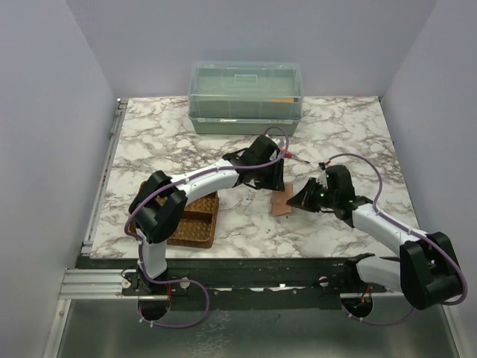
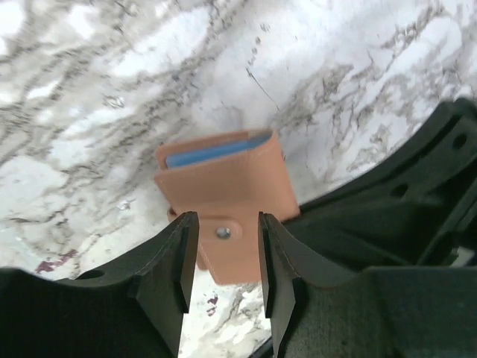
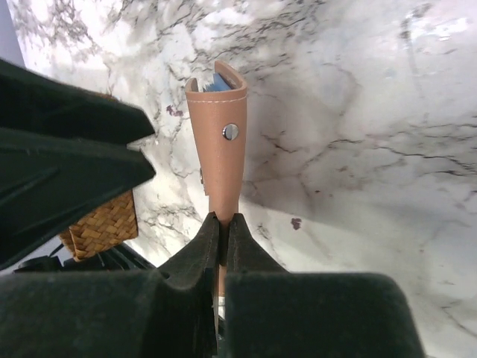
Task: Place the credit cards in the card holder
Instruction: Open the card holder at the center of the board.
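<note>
At the far left, near the front edge of the white-and-grey marbled tabletop (image 1: 335, 127), sits a brown woven divided tray (image 1: 195, 224), partly under the left arm's elbow. From there the left arm reaches out toward the middle of the tabletop. The left gripper (image 1: 274, 177) hangs over the small pinkish-tan leather-like card holder (image 1: 282, 200). Its wrist view shows the jaws spread (image 2: 227, 224), with the card holder (image 2: 223, 186) below them and its tab with the round metal snap showing in the gap. I cannot tell whether the jaws touch the tab.

Well behind the arms, against the back wall, stands a clear green-tinted plastic box with a lid (image 1: 246, 97).

The card holder lies roughly mid-tabletop, between the 2 grippers. 1 light blue credit card (image 2: 216, 151) is tucked inside it, only its upper edge showing above the leather. The right wrist view catches the same blue edge (image 3: 218, 82) at the holder's far, open end. No other cards are visible in these views.

To the right, the right gripper (image 1: 299, 198) comes in low from the right side. Its jaws are pressed together (image 3: 221, 224) on the near edge of the card holder (image 3: 221, 142), pinching it. A corner of the woven tray (image 3: 100, 227) shows at the left of that view.
</note>
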